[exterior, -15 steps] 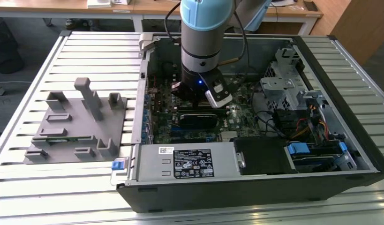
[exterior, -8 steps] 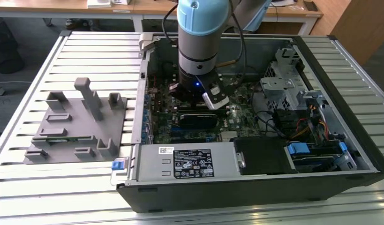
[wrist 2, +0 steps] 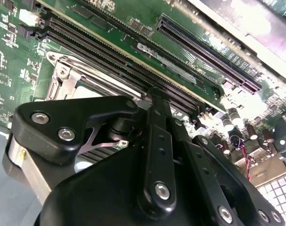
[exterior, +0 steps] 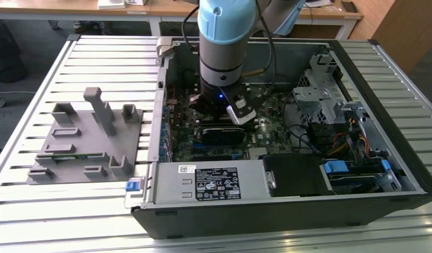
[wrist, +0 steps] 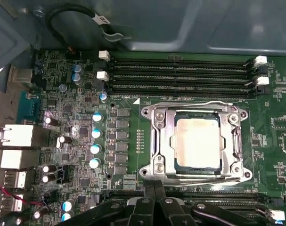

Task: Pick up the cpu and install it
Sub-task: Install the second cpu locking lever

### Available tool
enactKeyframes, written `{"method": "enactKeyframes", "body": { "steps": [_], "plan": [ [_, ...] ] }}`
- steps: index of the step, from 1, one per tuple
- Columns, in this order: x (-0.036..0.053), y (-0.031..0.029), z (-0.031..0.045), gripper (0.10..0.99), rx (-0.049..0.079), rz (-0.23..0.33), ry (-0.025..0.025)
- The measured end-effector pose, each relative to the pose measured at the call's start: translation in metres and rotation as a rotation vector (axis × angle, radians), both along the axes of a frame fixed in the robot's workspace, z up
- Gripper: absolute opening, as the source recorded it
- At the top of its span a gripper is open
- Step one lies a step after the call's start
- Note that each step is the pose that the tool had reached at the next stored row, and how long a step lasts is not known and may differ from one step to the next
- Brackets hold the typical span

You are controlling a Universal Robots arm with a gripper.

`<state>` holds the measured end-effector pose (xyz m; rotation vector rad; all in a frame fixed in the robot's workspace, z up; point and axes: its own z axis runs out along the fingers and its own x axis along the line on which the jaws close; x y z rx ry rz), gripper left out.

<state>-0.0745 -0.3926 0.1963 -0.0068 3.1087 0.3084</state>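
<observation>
The cpu (wrist: 198, 143), a flat square chip with a pale silver top, lies in the motherboard socket with the metal socket frame (wrist: 154, 141) around it. In the first wrist view my gripper (wrist: 155, 188) stands just beside the socket's edge. Its two black fingers are pressed together with nothing between them, and they are apart from the chip. In the second wrist view the gripper (wrist 2: 157, 94) points at the board beside the socket frame (wrist 2: 62, 70). In the exterior view the arm (exterior: 221, 52) reaches down into the open computer case (exterior: 286, 211), over the motherboard.
Black memory slots (wrist: 180, 75) run along one side of the socket, and a row of capacitors (wrist: 95, 134) along another. The case holds a power supply (exterior: 209, 182) and a drive cage (exterior: 321, 95). A grey fixture block (exterior: 82, 142) sits on the slatted table at the exterior view's left.
</observation>
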Motion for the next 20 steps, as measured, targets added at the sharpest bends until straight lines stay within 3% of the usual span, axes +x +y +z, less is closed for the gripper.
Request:
{"method": "enactKeyframes", "body": {
  "steps": [6,20],
  "plan": [
    [-0.0043,0.0002,-0.0017,0.106,0.010,-0.001,-0.0001],
    [-0.0064,0.0049,-0.0035,0.106,0.020,-0.001,-0.0001]
  ]
}}
